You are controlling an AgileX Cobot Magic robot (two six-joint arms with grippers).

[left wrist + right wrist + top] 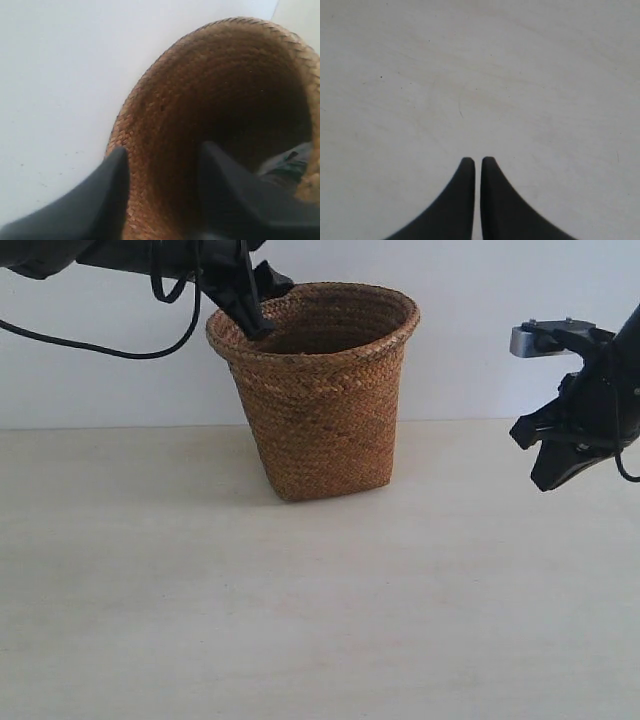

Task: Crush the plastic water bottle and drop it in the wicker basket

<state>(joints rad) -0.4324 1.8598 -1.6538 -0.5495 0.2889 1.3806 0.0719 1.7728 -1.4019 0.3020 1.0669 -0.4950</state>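
Observation:
The wicker basket [318, 390] stands upright at the middle back of the table. My left gripper [256, 312] hangs over its left rim, open, with nothing between its fingers. In the left wrist view the left gripper [162, 150] looks down into the wicker basket [165, 115]. Deep inside, a crumpled clear shape with a green patch, the plastic water bottle [289, 162], lies partly behind one finger. From outside the bottle is hidden by the basket wall. My right gripper [540, 455] hovers above the table at the far right, shut and empty, as the right gripper [477, 160] shows over bare tabletop.
A pale wooden table [300, 610] spreads in front of the basket, with a white wall behind. A black cable [120, 350] loops down from the left arm near the basket's left side.

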